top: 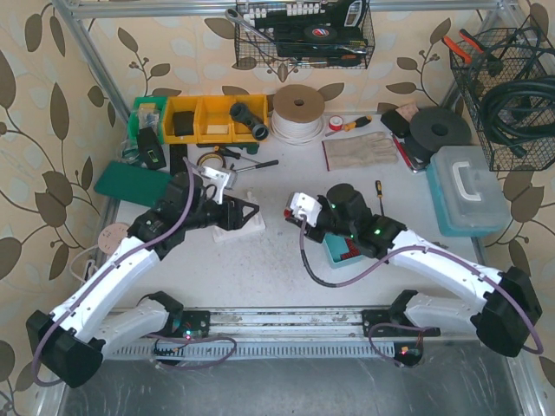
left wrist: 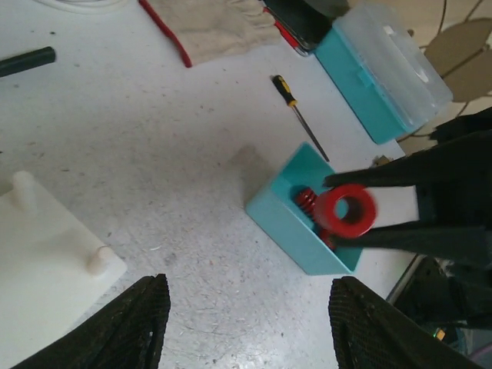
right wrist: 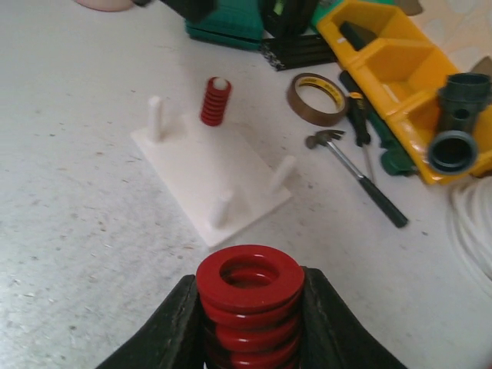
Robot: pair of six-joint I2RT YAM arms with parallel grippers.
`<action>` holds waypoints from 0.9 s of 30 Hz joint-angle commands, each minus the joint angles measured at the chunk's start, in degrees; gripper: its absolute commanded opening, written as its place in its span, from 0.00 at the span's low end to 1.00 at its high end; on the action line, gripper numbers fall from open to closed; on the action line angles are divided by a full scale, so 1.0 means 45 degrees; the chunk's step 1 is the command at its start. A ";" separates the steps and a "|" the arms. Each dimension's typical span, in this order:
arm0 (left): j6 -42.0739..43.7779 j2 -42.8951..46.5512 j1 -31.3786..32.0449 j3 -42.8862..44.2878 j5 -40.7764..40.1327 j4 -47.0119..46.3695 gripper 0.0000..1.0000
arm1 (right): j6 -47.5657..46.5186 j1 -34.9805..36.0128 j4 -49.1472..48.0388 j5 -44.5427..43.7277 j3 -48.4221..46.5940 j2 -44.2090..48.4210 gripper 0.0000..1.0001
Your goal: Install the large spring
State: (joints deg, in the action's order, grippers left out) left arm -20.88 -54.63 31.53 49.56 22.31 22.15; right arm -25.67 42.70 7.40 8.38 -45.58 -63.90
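The large red spring sits upright between the fingers of my right gripper, which is shut on it. In the left wrist view the spring hangs just above a teal box holding smaller red springs. The white peg plate lies ahead of it with several pegs; a small red spring sits on the far one. My left gripper is open and empty above the plate. In the top view it hovers at the plate.
A screwdriver and a teal case lie beyond the box. A tape roll, a hammer and yellow bins lie behind the plate. A glove and a cord spool are at the back.
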 commanded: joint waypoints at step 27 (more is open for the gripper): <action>0.0348 -0.2937 0.3306 0.1028 -0.1477 -0.0589 0.54 | 0.1207 0.1786 -0.6322 -0.0512 0.2433 -0.1311 0.00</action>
State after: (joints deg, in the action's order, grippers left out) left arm -19.38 -67.40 45.50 52.73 13.52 21.47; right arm -20.36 49.67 -16.36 5.28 -35.00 -69.84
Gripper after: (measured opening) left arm 0.541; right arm 0.278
